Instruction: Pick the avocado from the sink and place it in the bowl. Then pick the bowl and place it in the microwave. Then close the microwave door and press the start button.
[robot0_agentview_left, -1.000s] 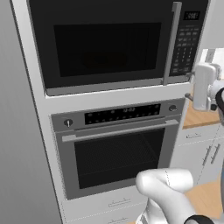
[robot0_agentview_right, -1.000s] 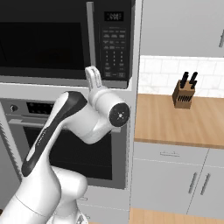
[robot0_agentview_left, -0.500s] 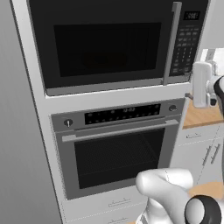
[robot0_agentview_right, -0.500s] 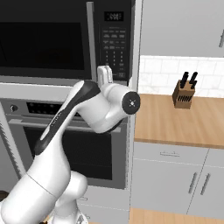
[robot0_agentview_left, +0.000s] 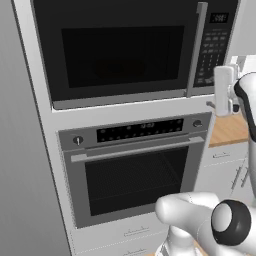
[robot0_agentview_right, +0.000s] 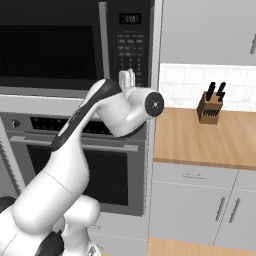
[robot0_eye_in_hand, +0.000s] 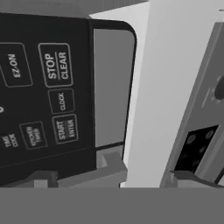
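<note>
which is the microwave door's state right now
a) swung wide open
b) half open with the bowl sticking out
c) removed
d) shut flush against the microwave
d: the microwave door sits flush in the microwave front, its handle beside the keypad, and the gripper is close to the start button.

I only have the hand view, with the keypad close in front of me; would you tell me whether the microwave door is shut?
Observer: Yes. In the left base view the microwave door sits flush, its silver handle upright beside the keypad.
Operator: Thank you. Where is the claw against the panel?
Observer: In the right base view the claw is at the keypad's lower edge, close in front of it; whether it touches I cannot tell.
Operator: Is anything standing to the right of it?
Observer: A knife block stands on the wooden counter, well apart from the claw.
</note>
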